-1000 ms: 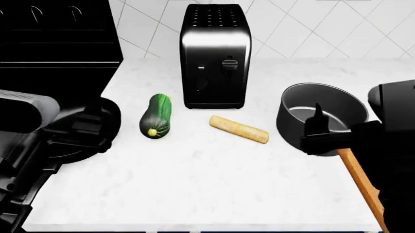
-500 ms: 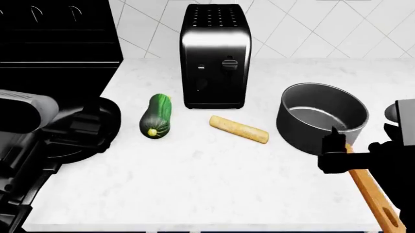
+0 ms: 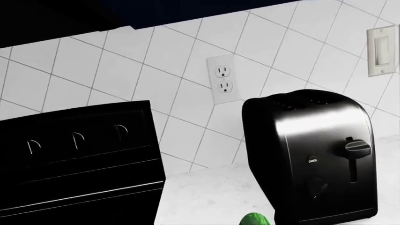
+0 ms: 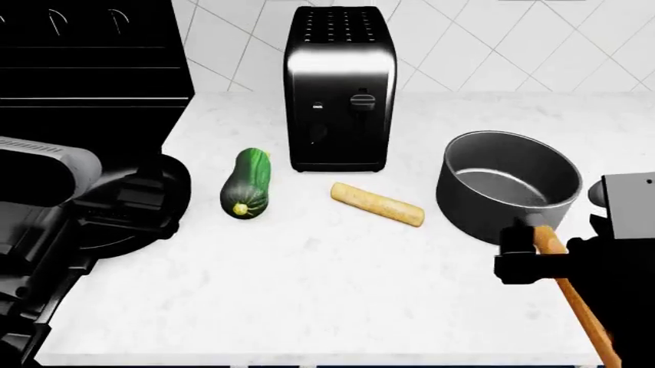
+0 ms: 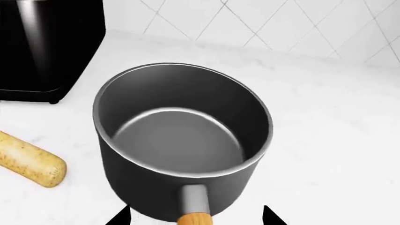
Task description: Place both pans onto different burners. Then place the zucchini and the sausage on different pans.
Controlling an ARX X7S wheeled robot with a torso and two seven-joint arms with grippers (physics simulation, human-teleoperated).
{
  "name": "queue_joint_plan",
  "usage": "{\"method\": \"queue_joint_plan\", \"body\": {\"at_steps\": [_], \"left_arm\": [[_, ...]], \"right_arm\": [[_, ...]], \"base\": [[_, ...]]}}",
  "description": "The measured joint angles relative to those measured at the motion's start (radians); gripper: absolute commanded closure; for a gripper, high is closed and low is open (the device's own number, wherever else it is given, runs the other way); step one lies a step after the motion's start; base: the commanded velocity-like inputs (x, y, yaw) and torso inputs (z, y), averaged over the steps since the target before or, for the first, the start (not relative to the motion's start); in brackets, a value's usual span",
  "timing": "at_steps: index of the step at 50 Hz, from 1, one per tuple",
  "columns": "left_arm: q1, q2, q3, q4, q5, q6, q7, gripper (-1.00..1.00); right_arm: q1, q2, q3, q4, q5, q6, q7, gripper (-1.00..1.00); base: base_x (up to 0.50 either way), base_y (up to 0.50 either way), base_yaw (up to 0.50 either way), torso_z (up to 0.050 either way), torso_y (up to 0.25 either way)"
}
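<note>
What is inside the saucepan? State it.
Empty. The saucepan stands upright on the counter and its bare grey floor shows, with the sausage outside it.

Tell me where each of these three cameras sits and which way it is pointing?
Head view: on the robot's head, looking down over the white marble counter; both dark arms show, the right gripper at the orange-brown wooden handle.
Left wrist view: on the left arm, facing the tiled wall, the black stove and the glossy black toaster; no robot parts visible.
Right wrist view: above the deep grey steel saucepan; black fingertips flank its handle.
Shared: the toaster, and the short dark green zucchini.
</note>
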Motion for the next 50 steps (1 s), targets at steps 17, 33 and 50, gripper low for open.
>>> {"method": "queue_joint_plan", "body": {"at_steps": [17,33,50], "left_arm": [[0.008,-0.013,0.004,0.001,-0.001,0.015,-0.005,-1.00],[0.011,-0.024,0.009,0.002,-0.010,0.028,-0.017,-1.00],[0.023,-0.029,0.018,0.003,-0.007,0.041,-0.022,-1.00]], "right_arm": [[-0.032,-0.019,-0.051,0.026,-0.133,-0.053,-0.110,-1.00],[-0.085,-0.017,-0.061,0.040,-0.202,-0.102,-0.164,-1.00],[-0.112,-0.013,-0.097,0.084,-0.289,-0.148,-0.222,-1.00]], "base": [[0.00,0.00,0.00,0.000,0.000],[0.00,0.00,0.00,0.000,0.000],[0.00,0.00,0.00,0.000,0.000]]}}
